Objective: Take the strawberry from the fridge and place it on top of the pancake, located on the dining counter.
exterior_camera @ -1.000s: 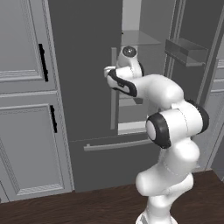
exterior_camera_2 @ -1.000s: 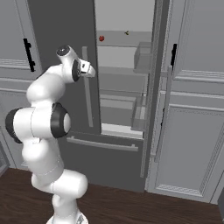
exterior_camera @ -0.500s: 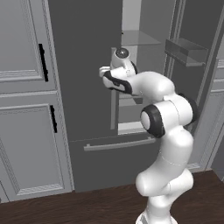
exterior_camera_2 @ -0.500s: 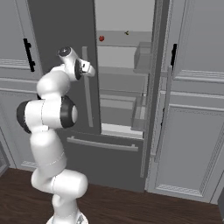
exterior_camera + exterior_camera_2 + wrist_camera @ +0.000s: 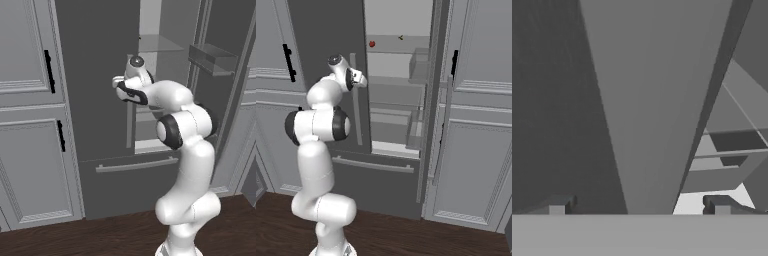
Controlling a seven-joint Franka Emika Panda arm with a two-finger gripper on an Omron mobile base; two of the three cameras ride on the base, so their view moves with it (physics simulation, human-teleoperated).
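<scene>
Your arm's folding upright, swinging the wide-open, empty jaws (image 5: 639,206) toward the fridge (image 5: 401,115) door edge; strawberry (image 5: 372,44) is sitting well above and beyond them.

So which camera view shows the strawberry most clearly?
The right base view: the strawberry sits as a small red dot on an upper shelf inside the open fridge. In the left base view and the hand view I cannot make it out.

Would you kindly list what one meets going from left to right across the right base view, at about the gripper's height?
Cabinet with black handle → gripper → strawberry on the fridge shelf → open fridge door's bar handle → right cabinet's black handle.
</scene>
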